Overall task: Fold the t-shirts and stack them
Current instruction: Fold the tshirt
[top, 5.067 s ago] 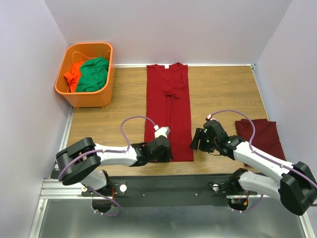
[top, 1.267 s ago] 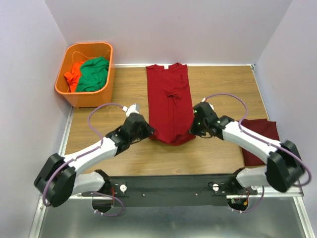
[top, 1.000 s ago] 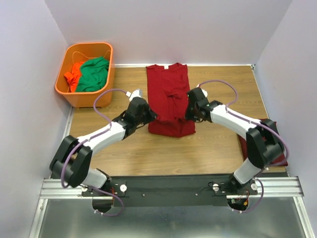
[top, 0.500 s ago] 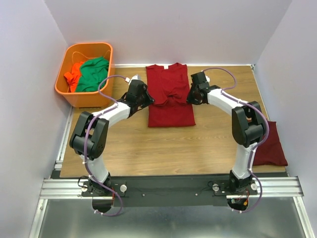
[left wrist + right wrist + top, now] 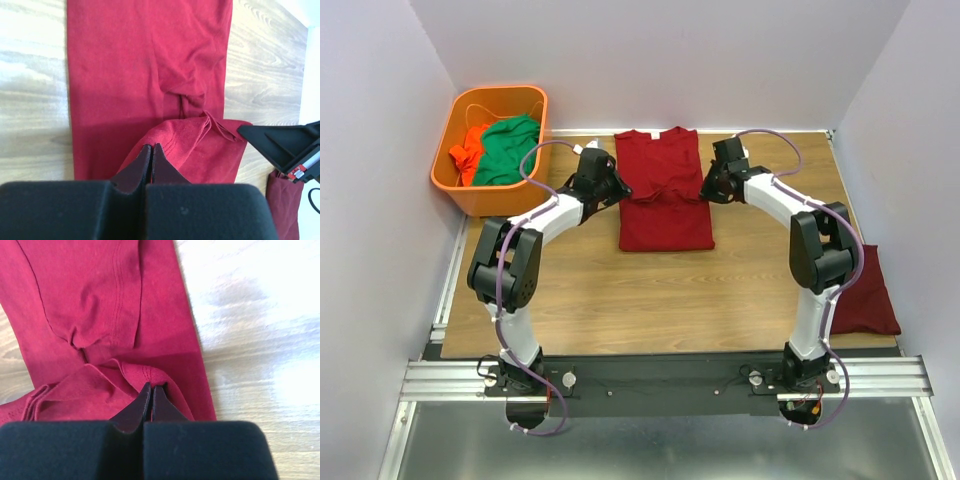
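Note:
A maroon t-shirt [image 5: 665,225] lies lengthwise at the back middle of the table, its lower half doubled over toward the collar. My left gripper [image 5: 618,190] is shut on the left corner of the lifted hem [image 5: 175,140], and the jaws meet with cloth pinched between them. My right gripper [image 5: 705,190] is shut on the right corner of the hem [image 5: 150,374] in the same way. Under both, the flat upper part of the shirt [image 5: 130,75] spreads out. A second maroon t-shirt [image 5: 865,290] lies folded near the right edge.
An orange basket [image 5: 458,178] at the back left holds a green garment [image 5: 510,150] and a bright orange one [image 5: 470,148]. Bare wooden tabletop [image 5: 650,300] stretches between the shirt and the arm bases. Pale walls close in the left, back and right sides.
Both grippers have carried the shirt's hem farther toward the collar at the back. The shirt's outline on the table has grown shorter. The right jaws have closed.

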